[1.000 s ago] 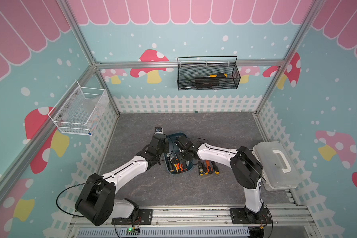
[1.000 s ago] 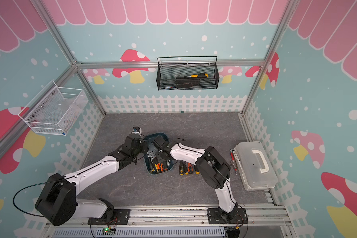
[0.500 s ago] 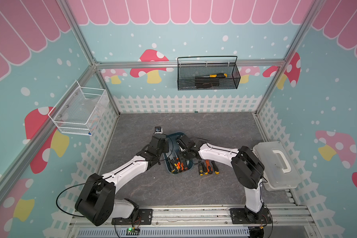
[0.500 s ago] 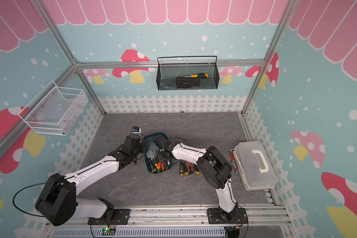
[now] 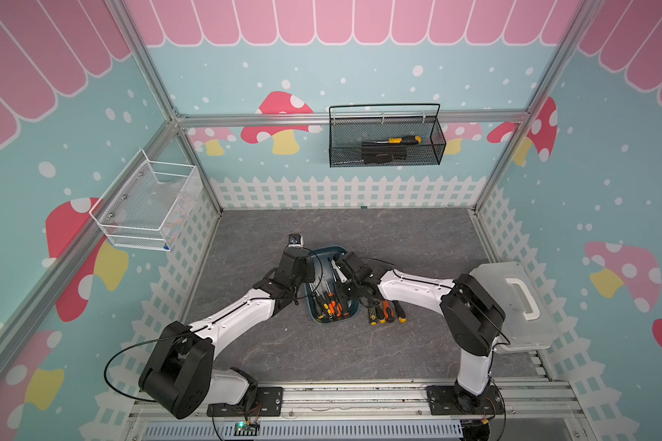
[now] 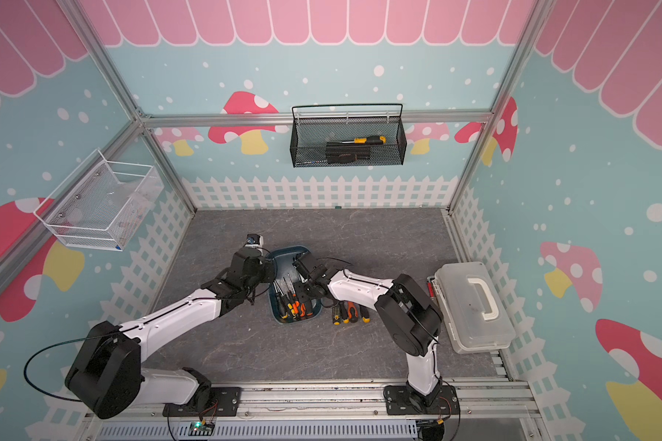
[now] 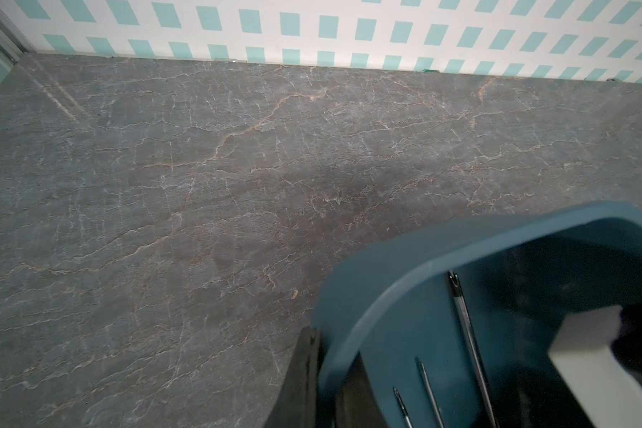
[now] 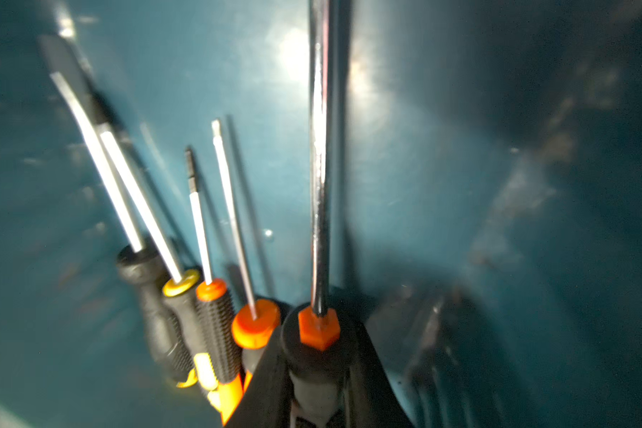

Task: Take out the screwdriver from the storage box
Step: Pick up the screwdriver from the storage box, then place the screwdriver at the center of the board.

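1. The storage box (image 5: 327, 255), a shallow dark teal tub, sits on the grey marbled table (image 5: 360, 351) between the two arms. Its long side runs from the robot toward the back wall.
2. The left gripper (image 7: 325, 389) is pressed together on the box's left wall. In the left wrist view one black finger lies against the outside of the rim and a dark part sits just inside it.
3. The right gripper (image 8: 317, 355) reaches down into the box and pinches the screwdriver (image 8: 318, 185) by its black handle. One black finger sits on each side, just behind the orange hexagonal collar.
4. That screwdriver is inside the box, its long shiny shaft pointing toward the far end. Whether it is off the box floor cannot be told.
5. Four other screwdrivers (image 8: 215, 322) lie beside it in the box, handles side by side at the near end and shafts fanning the same way.
6. Just to the right of the box, four more screwdrivers (image 5: 385, 311) lie side by side on the table.
7. A whitish translucent case (image 5: 513, 305) with a handle on its lid stands at the table's right edge, well apart from the box.
8. A black mesh basket (image 5: 344, 145) hangs on the back wall with a yellow-handled tool (image 5: 402, 140) in it. A white wire basket (image 5: 142, 206) hangs on the left wall.
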